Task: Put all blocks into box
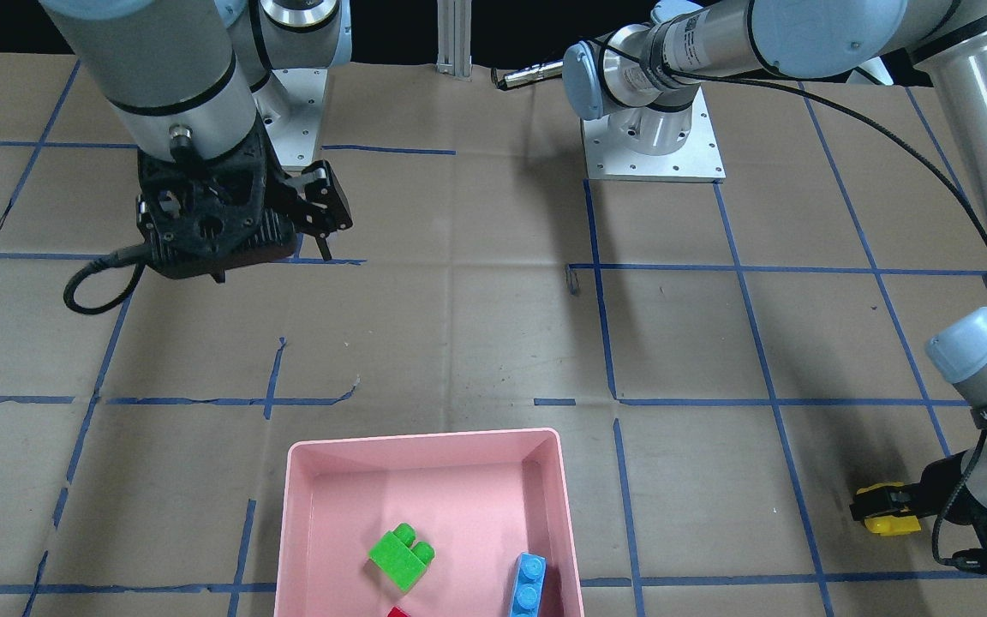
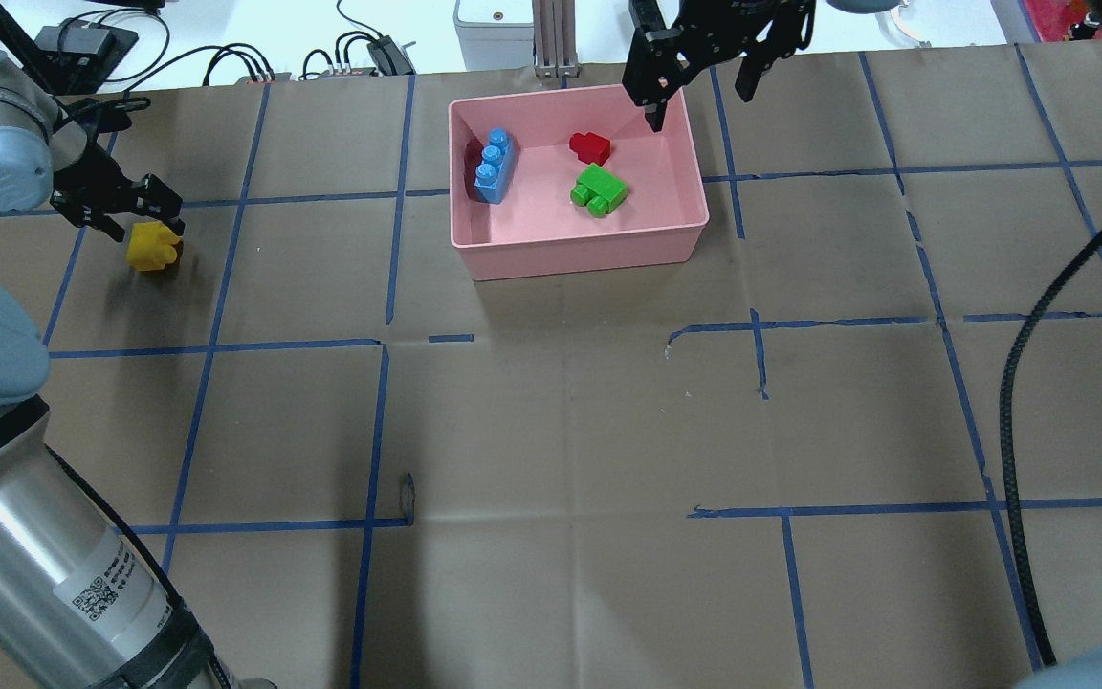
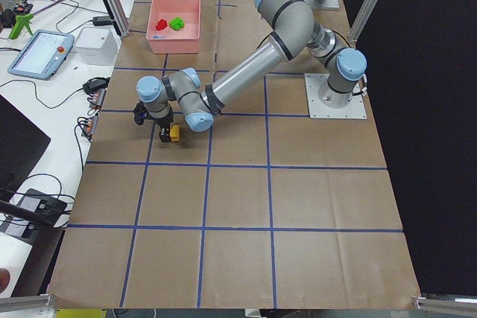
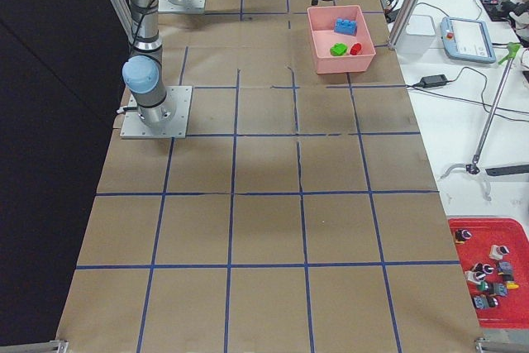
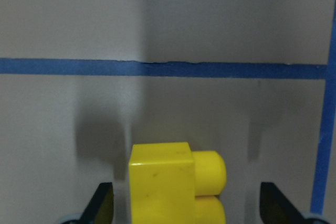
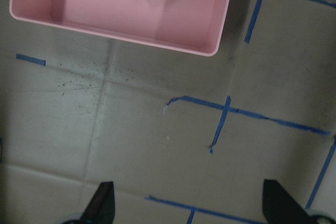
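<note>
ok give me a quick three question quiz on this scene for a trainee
1. Which block is outside the pink box? A) green B) yellow C) blue D) red
2. True or false: the left gripper is shut on a block.
3. Fill in: ___ blocks lie in the box.

Key: 1. B. 2. False: it is open, with a finger on each side of the yellow block and a gap at both. 3. Three: blue, red and green.
</note>
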`<act>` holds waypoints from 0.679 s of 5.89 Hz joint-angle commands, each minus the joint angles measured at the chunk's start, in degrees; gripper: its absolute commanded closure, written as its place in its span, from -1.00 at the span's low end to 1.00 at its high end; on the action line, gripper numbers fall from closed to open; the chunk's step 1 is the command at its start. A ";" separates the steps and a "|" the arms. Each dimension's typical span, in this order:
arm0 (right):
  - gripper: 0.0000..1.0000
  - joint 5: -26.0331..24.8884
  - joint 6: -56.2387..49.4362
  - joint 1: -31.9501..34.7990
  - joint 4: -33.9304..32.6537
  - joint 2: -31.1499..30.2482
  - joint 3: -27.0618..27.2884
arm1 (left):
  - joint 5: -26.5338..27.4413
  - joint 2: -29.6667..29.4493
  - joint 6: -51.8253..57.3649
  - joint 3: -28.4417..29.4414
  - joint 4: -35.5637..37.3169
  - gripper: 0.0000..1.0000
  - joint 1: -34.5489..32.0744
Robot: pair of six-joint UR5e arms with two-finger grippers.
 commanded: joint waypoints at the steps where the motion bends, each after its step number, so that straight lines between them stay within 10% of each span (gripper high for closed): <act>1: -0.90 0.01 4.30 -1.07 3.57 -8.72 7.96 | 1.08 0.44 0.02 -1.00 0.64 -0.40 0.10; 4: -0.99 -0.17 4.41 -2.04 -12.03 -22.01 26.69 | 4.75 1.41 -0.76 0.74 -0.05 0.53 0.01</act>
